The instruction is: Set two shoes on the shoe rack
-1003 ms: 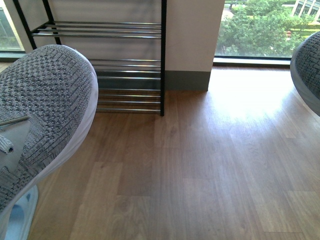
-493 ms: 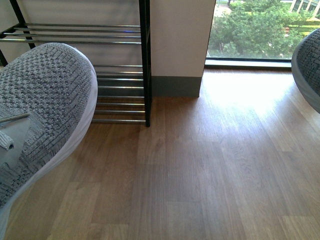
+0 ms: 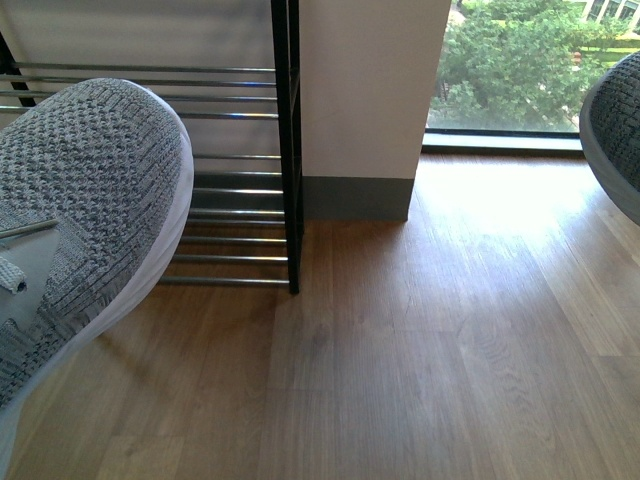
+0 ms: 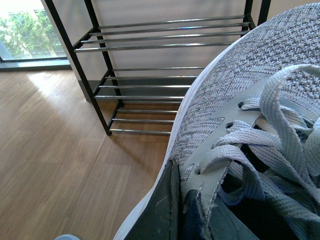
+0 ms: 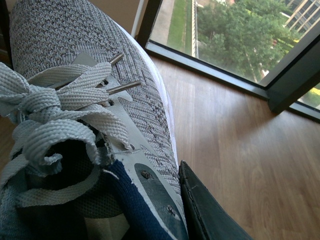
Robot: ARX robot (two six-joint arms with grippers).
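**Both shoes aloft, rack ahead**

Left shoe is held above the floor before the shoe rack, left jaws clamped at its collar. Right shoe is likewise held in the right jaws, well beyond the rack's right end post. Knit upper judged soft and light, sole stiff; collar grip seems adequate.

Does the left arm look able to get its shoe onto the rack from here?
Probably not: the left shoe hangs well short of the shoe rack, whose visible bars carry nothing, and only bare floor lies between them. Exact reach can't be judged.
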